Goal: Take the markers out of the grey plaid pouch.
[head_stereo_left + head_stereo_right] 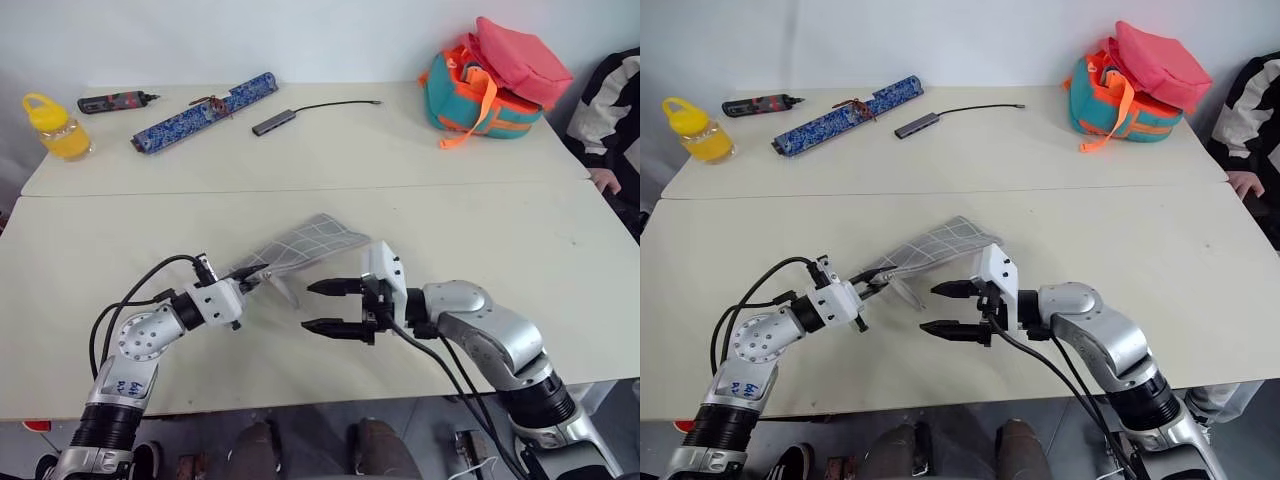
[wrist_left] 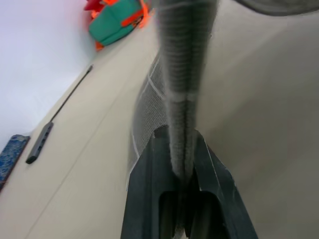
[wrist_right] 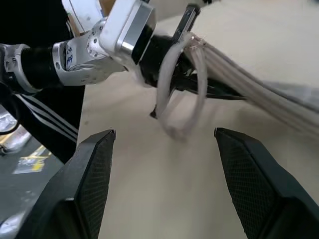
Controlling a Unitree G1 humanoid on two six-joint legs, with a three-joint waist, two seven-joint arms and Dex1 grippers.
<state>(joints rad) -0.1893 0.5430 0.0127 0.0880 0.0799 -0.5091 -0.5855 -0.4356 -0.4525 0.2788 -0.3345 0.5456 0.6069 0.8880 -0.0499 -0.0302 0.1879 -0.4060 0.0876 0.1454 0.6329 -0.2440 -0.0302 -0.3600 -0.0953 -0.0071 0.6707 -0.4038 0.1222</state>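
Note:
The grey plaid pouch is lifted at its near corner off the beige table and slopes down to its far end. My left gripper is shut on that corner; in the left wrist view the fabric edge runs out from between the fingers. A small clear loop dangles from the pouch beside the left gripper. To the right of the loop my right gripper is open and points left at it, with nothing between its fingers. The markers are hidden.
Along the far edge lie a yellow bottle, a black-and-red tool, a long blue patterned roll and a grey USB stick on a cable. A teal-orange-pink bag sits far right. A person's sleeve shows at the right edge.

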